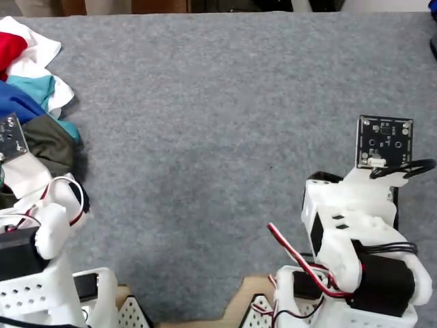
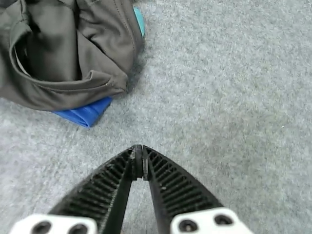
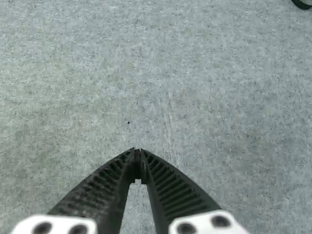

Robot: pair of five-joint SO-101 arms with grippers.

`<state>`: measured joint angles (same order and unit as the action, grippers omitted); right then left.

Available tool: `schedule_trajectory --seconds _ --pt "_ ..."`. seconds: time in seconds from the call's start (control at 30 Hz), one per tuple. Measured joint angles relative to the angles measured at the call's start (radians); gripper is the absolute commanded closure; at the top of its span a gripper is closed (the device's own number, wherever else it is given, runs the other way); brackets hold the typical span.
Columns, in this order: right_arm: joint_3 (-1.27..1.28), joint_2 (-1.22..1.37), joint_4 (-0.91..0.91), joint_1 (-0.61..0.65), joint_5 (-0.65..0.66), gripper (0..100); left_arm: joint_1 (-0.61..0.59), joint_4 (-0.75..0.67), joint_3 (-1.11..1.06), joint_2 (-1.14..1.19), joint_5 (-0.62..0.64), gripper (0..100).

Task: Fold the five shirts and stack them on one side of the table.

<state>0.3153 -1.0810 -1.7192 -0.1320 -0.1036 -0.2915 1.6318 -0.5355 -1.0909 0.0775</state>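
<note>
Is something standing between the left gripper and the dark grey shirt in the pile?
Nothing visible does. Bare grey mat lies between the shut left gripper and the dark grey shirt. The edge of a blue shirt pokes out from under that shirt on the gripper's side.

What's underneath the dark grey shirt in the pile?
A blue shirt pokes out from under the dark grey shirt, and a teal shirt shows at another edge. How far either extends underneath is covered.
</note>
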Motion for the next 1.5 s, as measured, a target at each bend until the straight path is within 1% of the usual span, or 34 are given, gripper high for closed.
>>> schedule_trajectory --seconds 0.2,0.27,0.37,0.43,0.5,0.63,0.8,1.0,1.17,1.23,1.33,1.4,1.5 --pt "0.0 0.0 0.0 0.0 0.0 99.1 0.0 0.015 0.006 0.0 -0.017 98" --pt "0.0 0.0 0.0 0.0 0.0 99.1 0.0 0.015 0.006 0.0 -0.077 98" --pt "0.0 0.0 0.0 0.0 0.0 99.1 -0.011 0.015 0.006 0.0 -0.21 98" --pt "0.0 0.0 0.0 0.008 0.0 99.1 -0.055 0.015 0.006 0.0 -0.282 98" --pt "0.0 0.0 0.0 0.038 0.0 99.1 -0.109 0.015 0.006 0.0 -0.31 98" --pt "0.0 0.0 0.0 0.132 0.0 99.1 -0.192 0.015 0.006 0.0 -0.321 98" --pt "0.0 0.006 0.0 0.241 0.0 99.1 -0.241 0.015 0.006 0.0 -0.327 98" --pt "0.0 0.018 0.02 0.282 0.0 99.0 -0.304 0.037 0.006 0.0 -0.327 98" --pt "0.0 0.091 0.02 0.299 -0.02 99.0 -0.315 0.061 0.006 0.0 -0.328 97" --pt "0.0 0.117 0.02 0.341 -0.044 99.0 -0.316 0.064 0.006 0.0 -0.328 94" --pt "0.0 0.149 0.02 0.439 -0.084 99.0 -0.318 0.064 0.008 0.029 -0.328 89" --pt "0.0 0.17 0.02 0.5 -0.101 99.0 -0.324 0.064 0.015 0.083 -0.331 89" --pt "0.0 0.209 0.021 0.535 -0.104 99.0 -0.387 0.064 0.071 0.169 -0.33 89"
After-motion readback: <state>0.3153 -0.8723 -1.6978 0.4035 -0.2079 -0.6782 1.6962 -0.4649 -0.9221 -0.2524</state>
